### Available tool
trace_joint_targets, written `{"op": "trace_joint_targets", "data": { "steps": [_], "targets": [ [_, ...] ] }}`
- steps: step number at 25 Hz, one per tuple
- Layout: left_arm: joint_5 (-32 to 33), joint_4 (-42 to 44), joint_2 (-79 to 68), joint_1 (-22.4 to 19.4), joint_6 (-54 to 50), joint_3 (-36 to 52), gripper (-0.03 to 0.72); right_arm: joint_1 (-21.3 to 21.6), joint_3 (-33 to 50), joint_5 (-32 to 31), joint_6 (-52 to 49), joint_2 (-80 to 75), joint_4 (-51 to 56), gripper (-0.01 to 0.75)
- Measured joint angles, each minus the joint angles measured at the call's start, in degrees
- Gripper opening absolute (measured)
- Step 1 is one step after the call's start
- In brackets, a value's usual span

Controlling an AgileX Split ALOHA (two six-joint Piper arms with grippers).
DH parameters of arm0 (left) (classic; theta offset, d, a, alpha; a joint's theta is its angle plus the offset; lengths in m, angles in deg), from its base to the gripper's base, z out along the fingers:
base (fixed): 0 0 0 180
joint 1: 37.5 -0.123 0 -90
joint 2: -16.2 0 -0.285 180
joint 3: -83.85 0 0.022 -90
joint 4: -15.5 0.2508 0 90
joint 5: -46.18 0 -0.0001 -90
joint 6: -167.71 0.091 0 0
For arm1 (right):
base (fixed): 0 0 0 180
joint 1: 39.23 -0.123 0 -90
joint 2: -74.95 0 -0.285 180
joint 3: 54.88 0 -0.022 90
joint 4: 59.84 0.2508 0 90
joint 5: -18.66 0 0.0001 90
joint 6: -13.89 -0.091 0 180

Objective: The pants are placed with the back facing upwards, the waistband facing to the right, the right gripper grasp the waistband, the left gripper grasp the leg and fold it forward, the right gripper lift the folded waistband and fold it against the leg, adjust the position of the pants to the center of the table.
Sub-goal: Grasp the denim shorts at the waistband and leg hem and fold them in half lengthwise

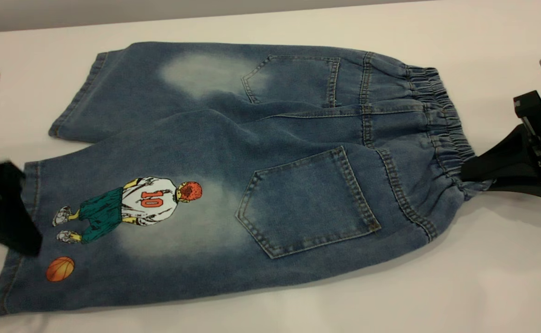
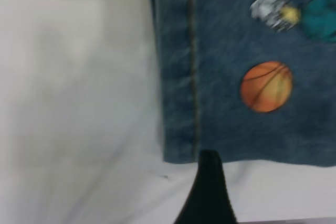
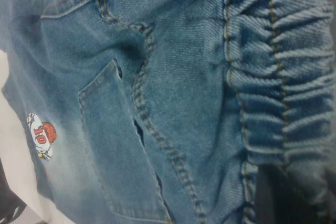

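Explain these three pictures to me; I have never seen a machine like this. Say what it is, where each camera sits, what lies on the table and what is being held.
This is a robot with two separate arms, each ending in a black two-fingered gripper. The wide picture is from a camera outside the rig, facing it. The other two come from cameras mounted on the arms' wrists, so they look closely at the cloth.

On the white table lie short denim pants, back up, both pockets showing. The gathered waistband points right; the leg printed with a basketball player points left.

The right gripper is at the waistband's near corner, its fingers closed on the bunched fabric. The left gripper is over the printed leg's hem; it is open and has not gripped yet. In its wrist view one dark finger sits at the hem's corner.
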Motion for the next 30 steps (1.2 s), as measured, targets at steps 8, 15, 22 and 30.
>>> {"op": "trace_joint_targets", "data": {
  "steps": [8,15,22,30],
  "targets": [
    [-3.65,0.46,-9.74,0.00,0.49,0.00,0.529,0.00,0.00,0.00,0.00,0.00,-0.94,0.037],
    [-5.17,1.97,-10.29,0.00,0.96,-0.13,0.529,0.00,0.00,0.00,-0.12,0.00,-1.06,0.037],
    [-7.14,1.97,-14.26,0.00,1.04,-0.24,0.529,0.00,0.00,-0.08,-0.12,0.00,-1.33,0.037],
    [-8.51,1.87,-14.52,0.00,0.98,-0.24,0.475,0.00,0.00,-0.37,-0.12,0.00,-1.69,0.036]
  ]
}}
